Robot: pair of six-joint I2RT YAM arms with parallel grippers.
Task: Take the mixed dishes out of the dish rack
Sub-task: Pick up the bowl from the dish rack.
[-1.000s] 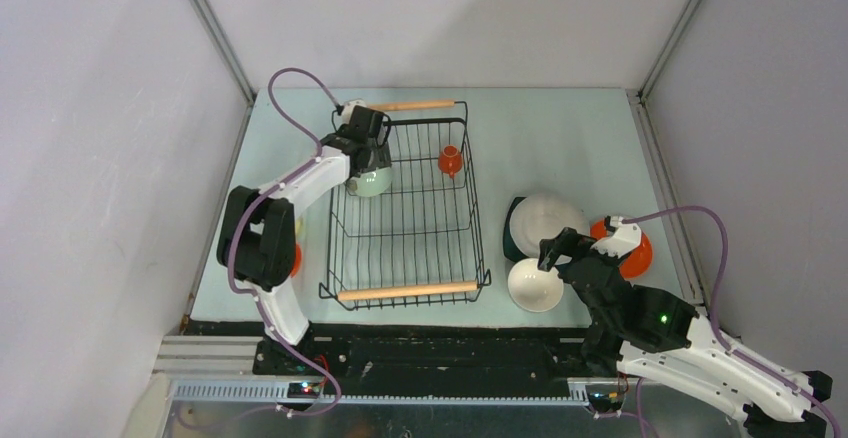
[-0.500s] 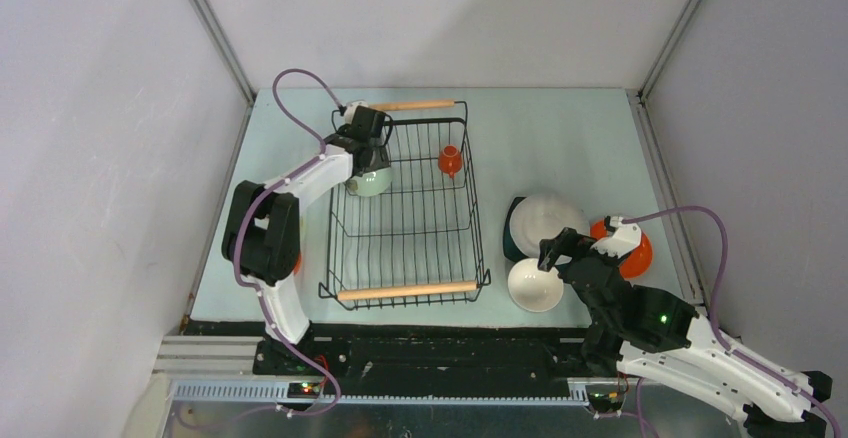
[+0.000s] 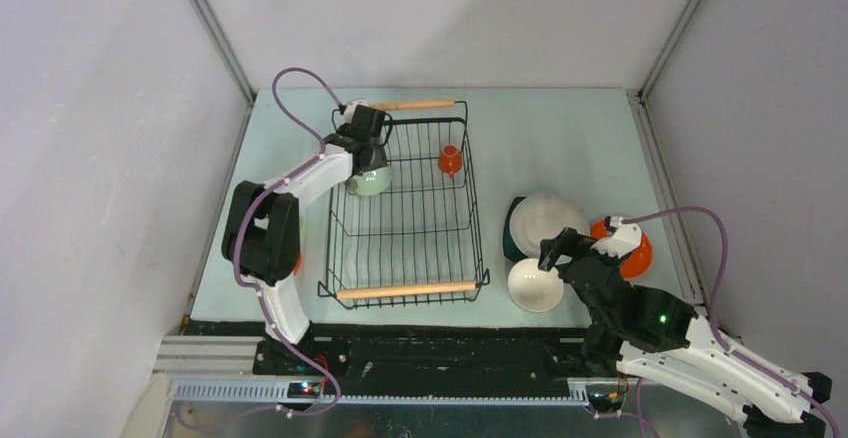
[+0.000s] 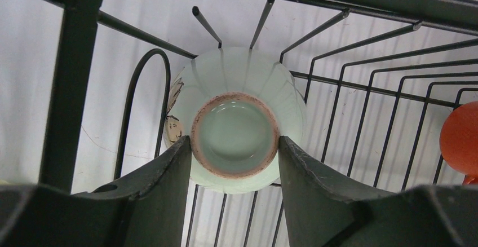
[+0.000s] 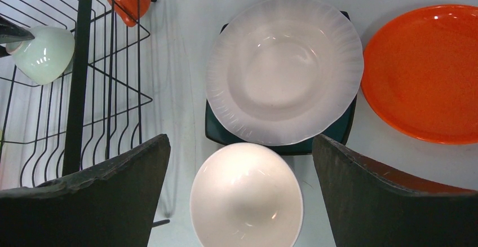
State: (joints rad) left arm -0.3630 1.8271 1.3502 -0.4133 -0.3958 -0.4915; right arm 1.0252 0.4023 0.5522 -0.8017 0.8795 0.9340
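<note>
1. The left gripper (image 4: 235, 145) is clamped on the pale green bowl (image 4: 235, 128), one dark finger pressed to each side of its foot ring. The right gripper (image 5: 241, 140) hangs with its jaws wide apart, holding nothing, above the dishes on the right.
2. The dish rack (image 3: 400, 228) is a black wire basket with a pale wooden rod handle at its near end (image 3: 408, 291) and another at its far end (image 3: 410, 105). It stands left of centre on the table (image 3: 560, 138).
3. Right of the rack, on the table, lies a glossy orange plate (image 5: 423, 72). Just left of it, a white fluted bowl (image 5: 283, 69) sits on a dark teal square plate (image 5: 217, 129).
4. A smaller plain white bowl (image 5: 246, 196) stands just near of that stack, directly under the right gripper.
5. The pale green bowl is in the rack's far left corner. It is glossy, with a brownish unglazed foot ring.
6. A small orange cup (image 3: 450, 161) rests by the rack's right wall, toward the far end.
7. The left wrist view best shows the bowl's foot ring and the fingers meeting it. The overhead view hides this under the arm.
8. Only the right wrist view shows the teal plate's corners and the white bowl's fluting clearly.
</note>
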